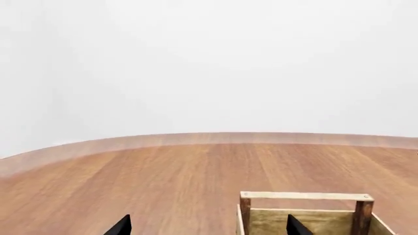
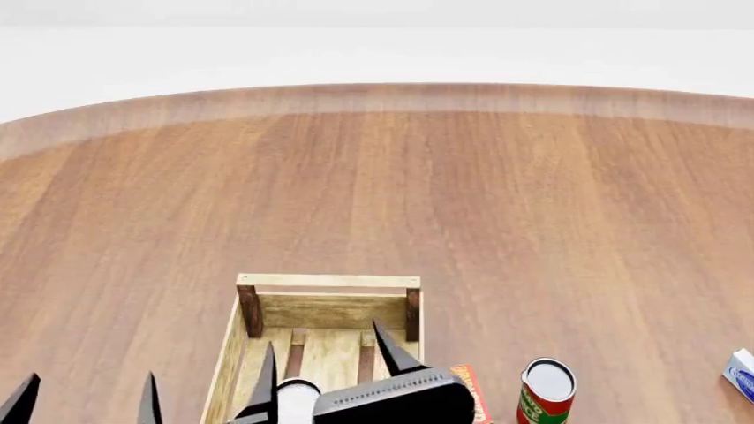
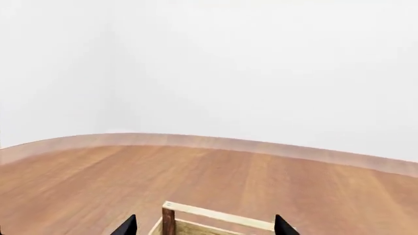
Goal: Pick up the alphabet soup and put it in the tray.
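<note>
Wooden table (image 2: 495,203) carries tray (image 2: 327,282), red-and-green can (image 2: 546,393).

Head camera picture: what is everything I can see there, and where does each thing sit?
Tray: one, light wood with darker corner posts, near edge of the table, centre-left.
Pale-topped can: one, silvery-white top, over the tray between the right gripper's fingers; label hidden.
Red-and-green can: one, white top, upright right of the tray.
Orange-red flat item: one, between tray and red-and-green can; mostly hidden.
Blue-and-white item: one, at the right edge, cut off.
Table: one, brown wood, round-edged.
Right gripper: black, above the tray.
Left gripper: black, two fingertips, left of the tray.
</note>
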Motion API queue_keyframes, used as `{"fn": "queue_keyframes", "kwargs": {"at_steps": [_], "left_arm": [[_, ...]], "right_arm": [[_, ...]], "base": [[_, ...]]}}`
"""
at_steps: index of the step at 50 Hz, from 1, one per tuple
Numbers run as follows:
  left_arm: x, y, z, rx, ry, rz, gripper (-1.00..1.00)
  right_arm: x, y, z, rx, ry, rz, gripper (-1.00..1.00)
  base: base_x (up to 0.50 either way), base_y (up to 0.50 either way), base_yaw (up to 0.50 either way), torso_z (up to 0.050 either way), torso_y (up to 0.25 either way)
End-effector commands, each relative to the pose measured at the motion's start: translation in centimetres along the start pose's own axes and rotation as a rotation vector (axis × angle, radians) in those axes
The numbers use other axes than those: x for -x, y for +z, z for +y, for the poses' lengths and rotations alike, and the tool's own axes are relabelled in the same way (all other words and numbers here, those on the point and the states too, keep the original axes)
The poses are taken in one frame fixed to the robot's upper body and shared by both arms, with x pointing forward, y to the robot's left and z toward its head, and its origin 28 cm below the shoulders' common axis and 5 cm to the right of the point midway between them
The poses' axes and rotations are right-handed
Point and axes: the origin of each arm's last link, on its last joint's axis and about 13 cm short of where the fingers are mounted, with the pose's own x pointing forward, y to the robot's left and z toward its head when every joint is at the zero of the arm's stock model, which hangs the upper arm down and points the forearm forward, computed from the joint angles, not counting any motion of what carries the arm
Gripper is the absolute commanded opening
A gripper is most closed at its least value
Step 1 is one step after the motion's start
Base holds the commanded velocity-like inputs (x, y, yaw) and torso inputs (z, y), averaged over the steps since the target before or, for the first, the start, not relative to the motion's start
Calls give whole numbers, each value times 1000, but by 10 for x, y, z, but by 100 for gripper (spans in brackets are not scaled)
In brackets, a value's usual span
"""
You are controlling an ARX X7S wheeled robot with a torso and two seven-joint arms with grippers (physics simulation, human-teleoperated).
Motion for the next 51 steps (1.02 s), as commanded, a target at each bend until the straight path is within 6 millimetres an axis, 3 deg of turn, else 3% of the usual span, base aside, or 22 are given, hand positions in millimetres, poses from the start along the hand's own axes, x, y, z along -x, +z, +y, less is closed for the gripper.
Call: {"fn": "queue_keyframes", "kwargs": {"at_steps": [1, 24, 51], "left_arm": [[3, 9, -1, 3, -4, -38, 100], [9, 28, -3, 16, -11, -100, 100], [15, 52, -3, 13, -14, -182, 100]], "right_arm": [[12, 15, -7, -1, -35, -89, 100], [27, 53, -19, 32, -66, -223, 100], [38, 81, -25, 22, -94, -306, 100]], "base": [[0, 0, 0, 0, 0], [0, 0, 0, 0, 0], [0, 0, 0, 0, 0]]}}
